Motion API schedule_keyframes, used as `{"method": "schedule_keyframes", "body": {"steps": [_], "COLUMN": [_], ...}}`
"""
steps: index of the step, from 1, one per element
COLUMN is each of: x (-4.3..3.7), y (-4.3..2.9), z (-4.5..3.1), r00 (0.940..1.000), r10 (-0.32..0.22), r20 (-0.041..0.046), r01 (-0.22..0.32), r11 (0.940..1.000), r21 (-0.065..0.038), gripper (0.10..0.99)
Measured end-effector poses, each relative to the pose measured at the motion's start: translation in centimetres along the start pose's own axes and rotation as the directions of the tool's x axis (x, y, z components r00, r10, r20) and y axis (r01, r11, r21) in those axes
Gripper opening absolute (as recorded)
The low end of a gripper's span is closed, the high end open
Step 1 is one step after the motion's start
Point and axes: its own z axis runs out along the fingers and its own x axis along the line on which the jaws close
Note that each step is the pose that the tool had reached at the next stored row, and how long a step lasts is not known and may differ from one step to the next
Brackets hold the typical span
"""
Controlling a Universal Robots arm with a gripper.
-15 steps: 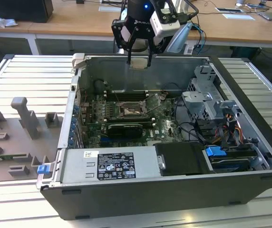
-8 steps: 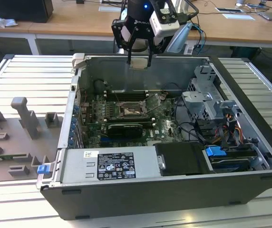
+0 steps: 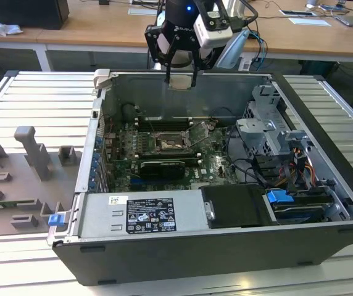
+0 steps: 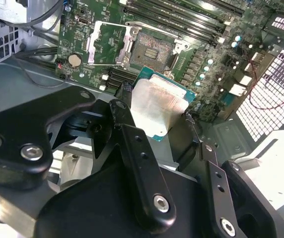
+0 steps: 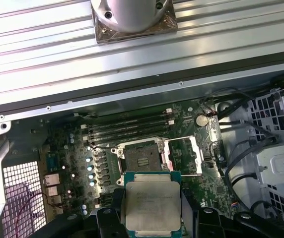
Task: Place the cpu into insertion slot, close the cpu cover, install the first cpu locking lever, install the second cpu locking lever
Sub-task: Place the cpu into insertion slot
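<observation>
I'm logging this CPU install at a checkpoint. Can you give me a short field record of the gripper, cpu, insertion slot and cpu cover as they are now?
gripper: shut on the cpu, raised above the open computer case
cpu: held by its edges, metal top showing in both wrist views, not yet in the slot
insertion slot: empty, dark centre exposed
cpu cover: swung open, lying beside the slot

- Exterior view: bright, even room light; the inside of the computer case [image 3: 164,259] lies in soft shadow.
- Second wrist view: glare whitens the top of the cpu [image 4: 154,106].
- First wrist view: the ribbed table [image 5: 206,44] reflects brightly.
</observation>
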Motion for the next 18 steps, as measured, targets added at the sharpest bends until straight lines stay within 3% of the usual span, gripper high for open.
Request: {"method": "schedule_keyframes", "body": {"steps": [18], "x": [0.00], "y": [0.00], "z": [0.01], "r00": [0.9991], "r10": [0.042], "r20": [0.0038], "r01": [-0.042], "r11": [0.9991], "r21": [-0.001], "gripper": [0.537]}}
